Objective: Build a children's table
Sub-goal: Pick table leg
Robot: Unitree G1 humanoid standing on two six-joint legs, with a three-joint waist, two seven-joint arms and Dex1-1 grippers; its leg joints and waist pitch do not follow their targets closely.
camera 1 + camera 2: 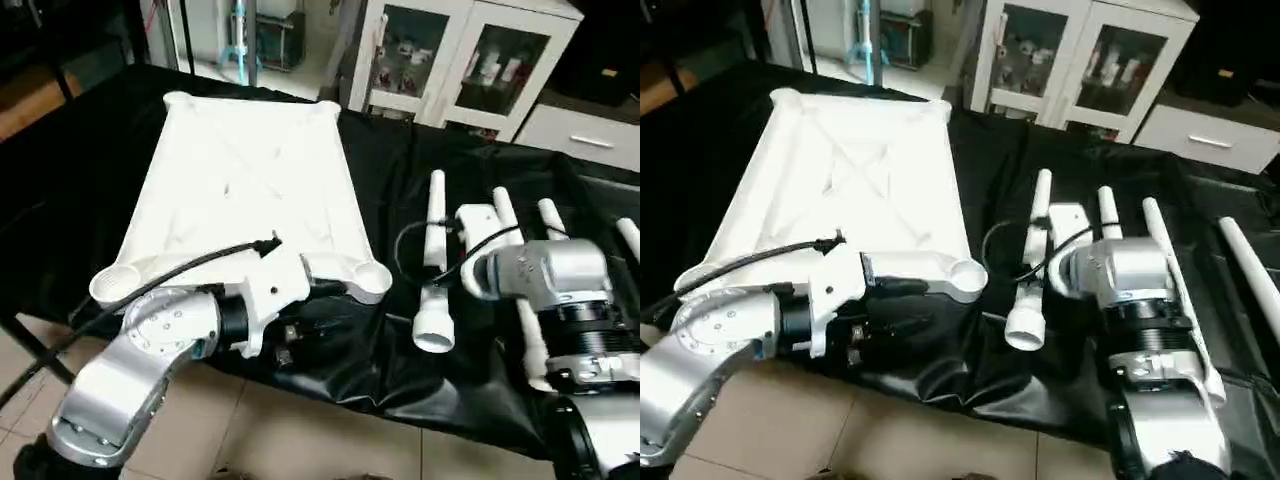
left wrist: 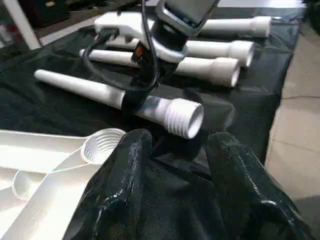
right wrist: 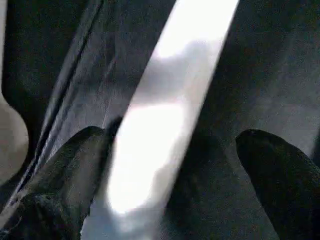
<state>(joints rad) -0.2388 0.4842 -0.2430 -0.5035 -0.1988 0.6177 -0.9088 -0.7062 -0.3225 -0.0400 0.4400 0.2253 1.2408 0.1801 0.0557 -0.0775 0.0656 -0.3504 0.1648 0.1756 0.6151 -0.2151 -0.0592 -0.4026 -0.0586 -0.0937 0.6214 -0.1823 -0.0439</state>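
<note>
Smooth white plastic tabletop on glossy black sheeting.

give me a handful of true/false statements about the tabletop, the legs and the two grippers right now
1. The tabletop lies with its ribbed underside up on the black cloth. True.
2. A leg is already screwed into the tabletop's near corner socket. False: that socket is empty, and all four legs lie loose on the cloth.
3. The right gripper has its fingers spread wide around the nearest leg. True, though they have not closed on it.
4. The left gripper is clamped on a leg. False: it holds nothing, its fingers apart beside the near corner socket.
5. The nearest leg's threaded end points away from the tabletop. False: it lies close to the near corner socket.
</note>
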